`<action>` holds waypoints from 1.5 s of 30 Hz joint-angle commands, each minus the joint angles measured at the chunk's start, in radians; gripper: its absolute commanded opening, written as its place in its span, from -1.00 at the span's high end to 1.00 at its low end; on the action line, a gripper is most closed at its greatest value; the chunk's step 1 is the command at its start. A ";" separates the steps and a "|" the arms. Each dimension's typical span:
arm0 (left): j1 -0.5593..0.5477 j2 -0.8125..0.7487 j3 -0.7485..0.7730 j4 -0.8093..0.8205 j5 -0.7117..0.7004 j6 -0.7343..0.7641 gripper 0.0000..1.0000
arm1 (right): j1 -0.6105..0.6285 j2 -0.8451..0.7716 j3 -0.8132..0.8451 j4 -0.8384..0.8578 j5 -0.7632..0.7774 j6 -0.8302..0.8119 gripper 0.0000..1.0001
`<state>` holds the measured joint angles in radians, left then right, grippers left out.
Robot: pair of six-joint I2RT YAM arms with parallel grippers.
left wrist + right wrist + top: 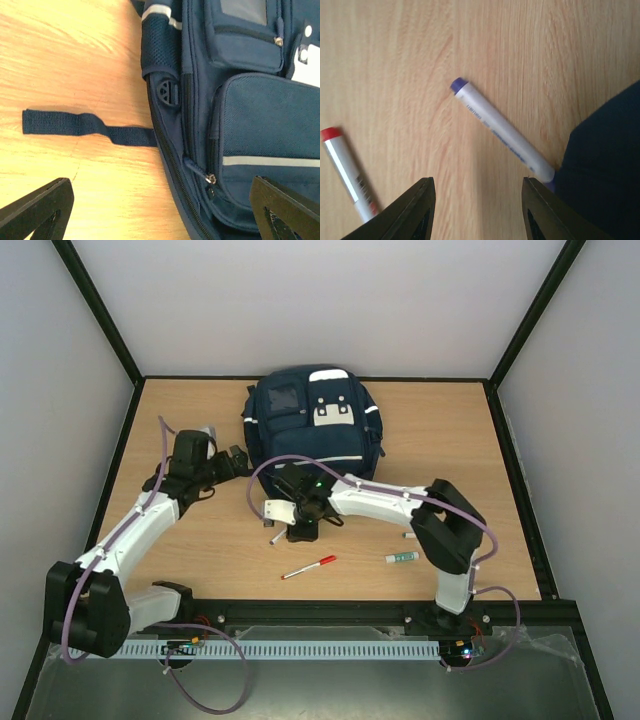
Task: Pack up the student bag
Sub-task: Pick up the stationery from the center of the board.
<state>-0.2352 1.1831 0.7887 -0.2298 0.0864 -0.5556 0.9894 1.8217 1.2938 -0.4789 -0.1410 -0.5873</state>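
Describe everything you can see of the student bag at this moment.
The student bag is a large navy fabric backpack. It lies flat, front up, at the far middle of the wooden table. Its front shows zipped pockets with metal pullers, a thin white stripe, white patches and a mesh side pocket. The zips in view look closed. A loose webbing strap trails from its edge across the tabletop.
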 commanded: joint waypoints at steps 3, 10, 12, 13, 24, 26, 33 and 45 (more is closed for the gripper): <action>0.024 -0.001 -0.038 -0.036 0.051 0.020 -0.99 | 0.015 0.109 0.103 -0.029 0.017 -0.033 0.05; 0.037 0.011 -0.044 -0.027 0.069 0.020 -0.98 | 0.016 0.194 0.146 -0.035 0.017 -0.046 0.04; 0.038 0.013 -0.047 -0.025 0.074 0.019 -0.98 | 0.016 0.216 0.153 -0.036 0.020 -0.044 0.04; 0.039 0.014 -0.048 -0.025 0.076 0.020 -0.98 | 0.015 0.227 0.158 -0.040 0.020 -0.042 0.04; 0.040 0.006 -0.062 -0.016 0.084 0.013 -0.98 | 0.015 0.233 0.154 -0.090 0.087 0.020 0.44; 0.040 0.007 -0.063 -0.015 0.089 0.012 -0.98 | 0.015 0.223 0.141 -0.102 0.107 0.037 0.51; 0.040 0.006 -0.064 -0.015 0.102 0.013 -0.98 | 0.015 0.159 0.045 -0.148 0.157 0.088 0.68; 0.035 0.038 -0.023 -0.005 0.177 0.024 -0.97 | -0.150 -0.136 -0.276 -0.117 0.165 0.116 0.93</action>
<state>-0.2016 1.1980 0.7338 -0.2497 0.2100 -0.5446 0.9215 1.7802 1.0904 -0.5301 0.0097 -0.4858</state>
